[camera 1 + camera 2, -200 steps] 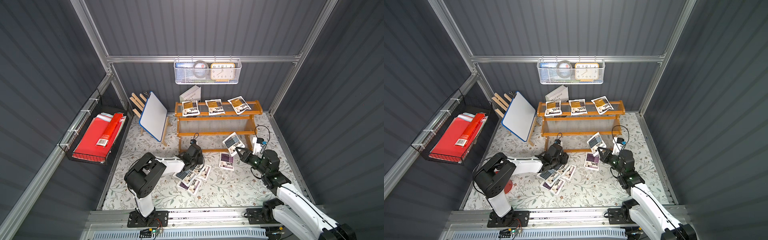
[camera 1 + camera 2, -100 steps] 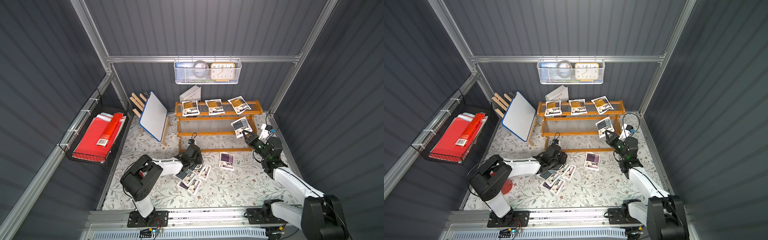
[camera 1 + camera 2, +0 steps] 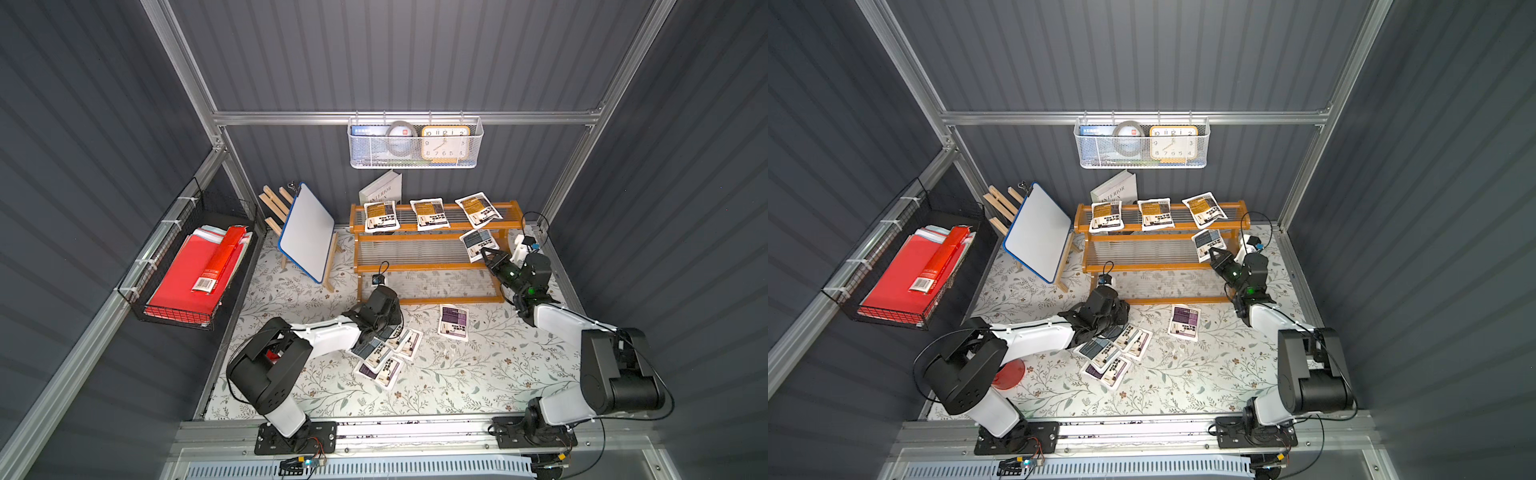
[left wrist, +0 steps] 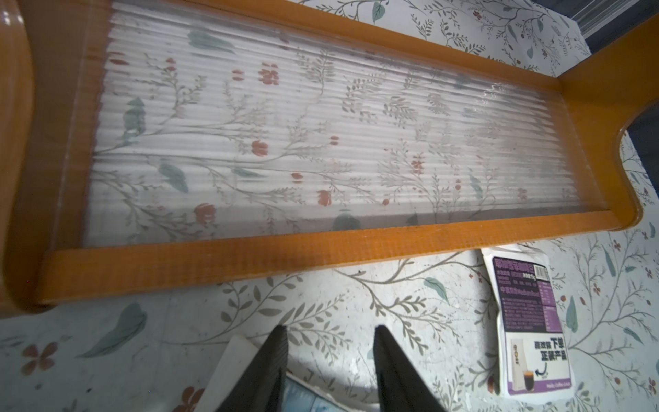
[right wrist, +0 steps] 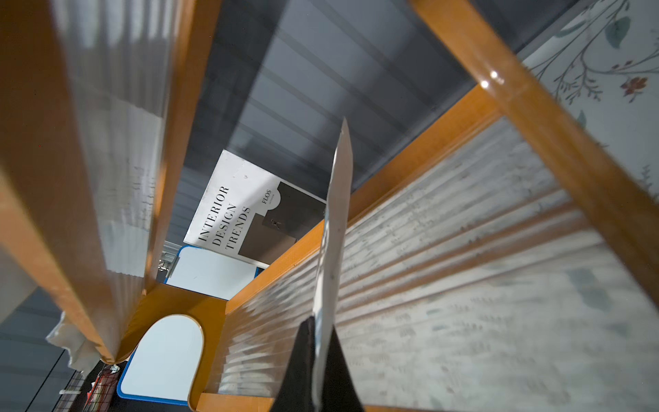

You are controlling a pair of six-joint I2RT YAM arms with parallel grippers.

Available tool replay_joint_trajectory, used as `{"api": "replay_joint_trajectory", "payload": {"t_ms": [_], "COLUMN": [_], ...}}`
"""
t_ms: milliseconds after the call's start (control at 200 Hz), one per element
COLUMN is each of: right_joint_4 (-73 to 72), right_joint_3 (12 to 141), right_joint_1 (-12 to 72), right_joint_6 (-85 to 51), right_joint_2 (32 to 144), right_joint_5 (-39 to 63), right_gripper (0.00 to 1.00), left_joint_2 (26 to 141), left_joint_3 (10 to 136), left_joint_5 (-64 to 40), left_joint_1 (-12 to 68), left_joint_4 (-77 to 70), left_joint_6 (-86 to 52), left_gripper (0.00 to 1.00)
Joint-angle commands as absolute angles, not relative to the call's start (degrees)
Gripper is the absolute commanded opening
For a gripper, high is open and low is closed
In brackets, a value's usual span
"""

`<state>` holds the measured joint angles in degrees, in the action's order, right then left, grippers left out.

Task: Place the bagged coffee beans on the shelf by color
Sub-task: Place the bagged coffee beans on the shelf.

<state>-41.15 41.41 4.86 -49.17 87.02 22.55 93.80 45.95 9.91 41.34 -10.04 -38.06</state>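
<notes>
1. Currently the right gripper (image 3: 487,254) is pinched tight on the lower edge of a blue-grey pouch (image 3: 478,242). It holds the pouch tilted at the right end of the shelf's (image 3: 432,268) middle tier. Whether the pouch touches the slats, I cannot tell.
2. The top tier carries three yellow pouches (image 3: 428,214), so the middle tier looks right for blue-grey.
3. Judgement: lower the pouch flat onto the slats before letting go. Keep it at the right end, leaving room for two more.
4. Risk: the tier above sits close, and the pouch's upper edge could snag on it.
5. The left gripper (image 4: 330,330) hangs over the floor pile (image 3: 384,353), fingers partly apart with nothing between them.
6. A purple pouch (image 3: 453,322) lies alone in front of the shelf.
</notes>
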Motion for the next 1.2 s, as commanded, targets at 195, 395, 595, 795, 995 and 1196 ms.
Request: {"api": "replay_joint_trajectory", "payload": {"t_ms": [195, 395, 595, 795, 995, 1196], "right_joint_4": [-38.5, -30.8, -24.2, -23.2, -26.4, -25.5], "right_joint_3": [42.7, 41.0, 38.8, 38.5, 40.5, 44.3], "right_joint_1": [4.8, 5.1, 5.2, 5.2, 5.2, 5.7], "right_joint_6": [-51.4, -50.0, -46.8, -44.8, -46.6, -46.9], "right_joint_2": [87.1, 80.8, 76.8, 77.9, 81.9, 85.0], "right_joint_5": [23.4, 19.9, 19.1, 19.2, 21.8, 23.1], "right_gripper": [0.46, 0.59, 0.62, 0.62, 0.61, 0.61], "left_joint_2": [90.8, 91.0, 91.1, 91.6, 91.8, 90.8], "left_joint_3": [44.1, 44.6, 45.0, 45.4, 45.5, 45.1], "left_joint_5": [11.9, 12.8, 13.8, 13.8, 13.9, 14.6], "left_joint_1": [41.6, 41.6, 41.6, 41.5, 41.6, 41.6], "left_joint_4": [-7.7, -7.7, -7.8, -7.7, -7.6, -7.0], "left_joint_6": [-39.0, -38.8, -38.8, -39.0, -39.0, -38.8], "left_gripper": [0.44, 0.44, 0.44, 0.44, 0.43, 0.43]}}
